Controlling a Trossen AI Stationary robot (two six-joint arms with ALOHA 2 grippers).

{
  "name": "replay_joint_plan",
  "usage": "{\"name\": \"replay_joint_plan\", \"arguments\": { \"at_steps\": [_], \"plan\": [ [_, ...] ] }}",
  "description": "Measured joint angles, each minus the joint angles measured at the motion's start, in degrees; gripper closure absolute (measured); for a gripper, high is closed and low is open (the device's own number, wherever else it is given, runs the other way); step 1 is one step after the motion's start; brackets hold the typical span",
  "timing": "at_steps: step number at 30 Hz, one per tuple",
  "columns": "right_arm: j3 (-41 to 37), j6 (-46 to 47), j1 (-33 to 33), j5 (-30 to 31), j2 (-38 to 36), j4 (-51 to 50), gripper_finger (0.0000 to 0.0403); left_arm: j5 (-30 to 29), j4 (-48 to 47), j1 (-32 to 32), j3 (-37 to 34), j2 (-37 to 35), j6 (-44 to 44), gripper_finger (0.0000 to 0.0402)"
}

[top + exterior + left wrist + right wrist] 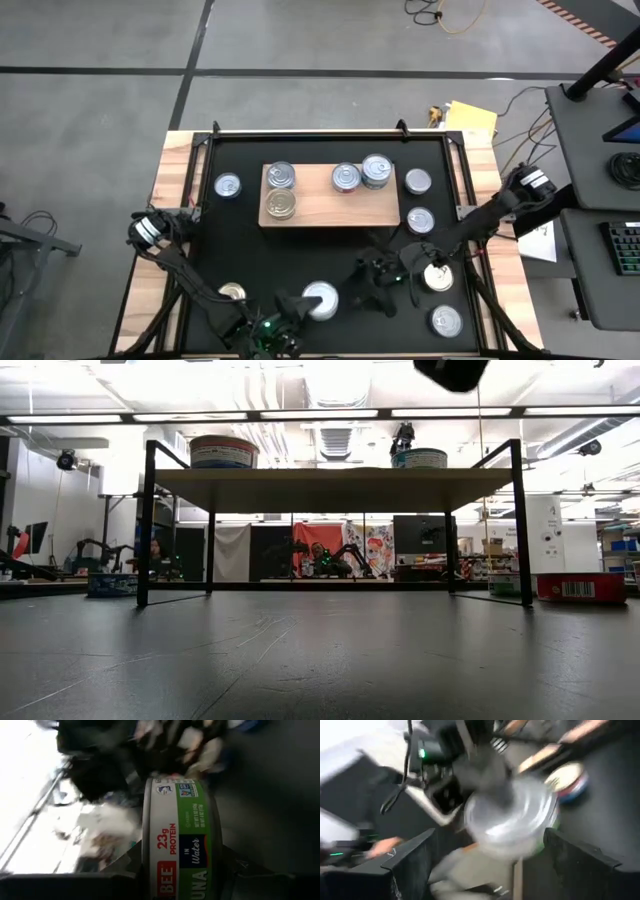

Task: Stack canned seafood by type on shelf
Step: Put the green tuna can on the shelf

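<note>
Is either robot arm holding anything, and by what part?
The left pincer grips a tuna can by its sides. The right pincer is open, empty.

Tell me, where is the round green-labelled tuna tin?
The round green-labelled tuna tin sits in the left gripper, near the table's front edge, facing the open right gripper.

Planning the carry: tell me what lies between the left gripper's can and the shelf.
Nothing: the high view shows bare mat between that can and the shelf.

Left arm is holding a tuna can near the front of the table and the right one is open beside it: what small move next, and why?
Probably ease the open right gripper around the can that the left gripper holds, since its fingers already straddle it.
</note>
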Motion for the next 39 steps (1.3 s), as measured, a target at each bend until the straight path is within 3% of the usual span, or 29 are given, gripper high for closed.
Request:
{"name": "replay_joint_plan", "arguments": {
  "at_steps": [7,12,22,32,39],
  "plan": [
    [3.2,-14.6,5.6,16.1,-3.8,-14.6,0.0051,2.3,3.6,0.0,-7.4,-6.1,-0.9,0.0290],
    [6.1,-20.2,7.7,24.6,-4.4,-22.8,0.0051,12.9,12.4,-0.2,-15.5,-14.2,2.5,0.0290],
    [9.2,-41.8,11.1,35.7,-0.8,-24.0,0.0051,15.5,32.5,0.7,-32.2,-28.3,9.8,0.0290],
    [19.2,-62.4,10.4,39.2,10.1,-23.7,0.0051,14.6,36.0,1.4,-36.9,-26.3,10.6,0.0290],
    [28.3,-70.7,9.4,51.9,18.0,-24.2,0.0051,13.1,36.6,2.1,-36.8,-25.0,11.0,0.0290]
  ]
}}
